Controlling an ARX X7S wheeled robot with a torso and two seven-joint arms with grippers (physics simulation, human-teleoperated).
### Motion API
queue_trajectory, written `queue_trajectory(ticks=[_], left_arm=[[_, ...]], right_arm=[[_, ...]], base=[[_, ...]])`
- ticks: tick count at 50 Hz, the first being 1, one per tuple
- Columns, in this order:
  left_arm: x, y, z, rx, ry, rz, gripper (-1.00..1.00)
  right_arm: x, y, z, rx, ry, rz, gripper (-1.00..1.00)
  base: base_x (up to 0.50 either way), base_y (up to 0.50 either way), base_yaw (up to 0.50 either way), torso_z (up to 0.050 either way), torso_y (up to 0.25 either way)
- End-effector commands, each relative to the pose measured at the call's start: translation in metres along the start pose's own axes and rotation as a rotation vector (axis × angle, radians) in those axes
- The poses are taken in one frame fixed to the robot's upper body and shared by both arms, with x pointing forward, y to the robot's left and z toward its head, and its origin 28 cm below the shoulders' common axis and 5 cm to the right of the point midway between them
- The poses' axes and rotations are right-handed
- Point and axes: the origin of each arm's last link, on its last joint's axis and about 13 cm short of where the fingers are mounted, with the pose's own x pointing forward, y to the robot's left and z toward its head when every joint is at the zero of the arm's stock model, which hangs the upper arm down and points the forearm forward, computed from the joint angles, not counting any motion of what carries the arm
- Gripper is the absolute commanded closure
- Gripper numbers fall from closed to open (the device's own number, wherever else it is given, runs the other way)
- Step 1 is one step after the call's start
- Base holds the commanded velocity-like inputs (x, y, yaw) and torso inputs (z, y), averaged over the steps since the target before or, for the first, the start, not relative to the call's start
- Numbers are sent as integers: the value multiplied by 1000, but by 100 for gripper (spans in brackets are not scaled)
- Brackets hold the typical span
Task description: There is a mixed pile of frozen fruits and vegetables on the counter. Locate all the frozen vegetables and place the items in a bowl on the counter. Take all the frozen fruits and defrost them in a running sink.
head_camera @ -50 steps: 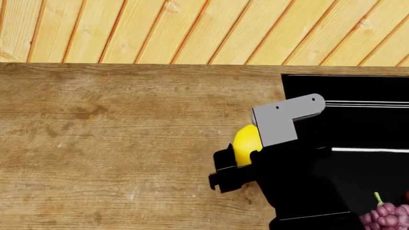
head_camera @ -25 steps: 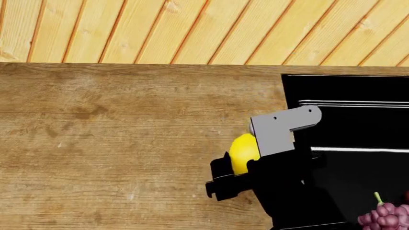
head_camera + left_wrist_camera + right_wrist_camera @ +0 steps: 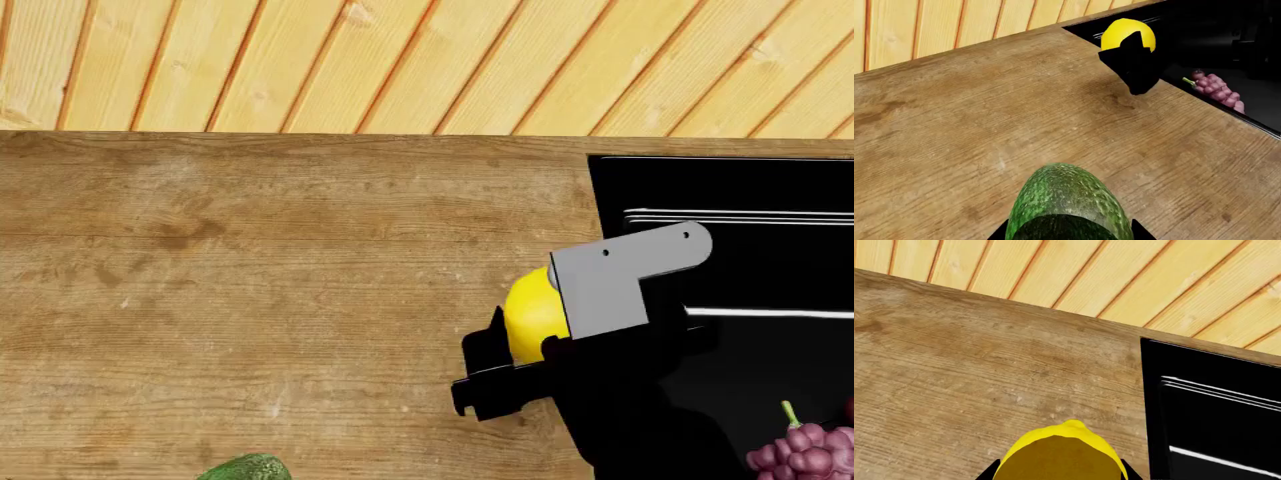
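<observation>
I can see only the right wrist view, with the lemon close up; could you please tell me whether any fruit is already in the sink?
Observer: Yes, a pinkish-purple grape bunch lies in the black sink.
Operator: Thank you. What is the left arm doing?
Observer: The left pincer is shut on a dark green, rough-skinned vegetable, above the counter.
Operator: And where is my lemon relative to the basin?
Observer: In the head view the lemon is over the counter beside the sink's rim, not yet over the basin.
</observation>
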Motion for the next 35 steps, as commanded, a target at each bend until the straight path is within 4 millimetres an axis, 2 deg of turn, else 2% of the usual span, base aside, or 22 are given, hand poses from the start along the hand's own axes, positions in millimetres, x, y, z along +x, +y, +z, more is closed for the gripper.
queue_trajectory(ticks=[1,13,17,19,21,25,35], left_arm=[[-22,19,28,-22,-123,97,100],[-35,42,40,-39,-173,211,100],[-36,41,45,-29,-185,227,100],[-35,41,45,-26,-186,233,100],[-37,40,47,-22,-192,233,100],[-36,39,46,-24,-195,231,100],[-38,42,41,-55,-201,258,100]], right_arm=[[-52,-5,10,-95,-146,-50,100],[-129,-17,20,-127,-230,-47,100],[-138,-25,25,-134,-243,-81,100],[-147,-25,20,-134,-222,-108,100],[-154,-20,17,-159,-201,-54,100],[-160,-20,14,-153,-175,-82,100],[-166,-20,15,-157,-163,-88,100]], base=[[0,0,0,0,0],[0,0,0,0,0],[0,0,0,0,0],[0,0,0,0,0],[0,0,0,0,0],[-30,-54,0,0,0],[-252,-464,0,0,0]])
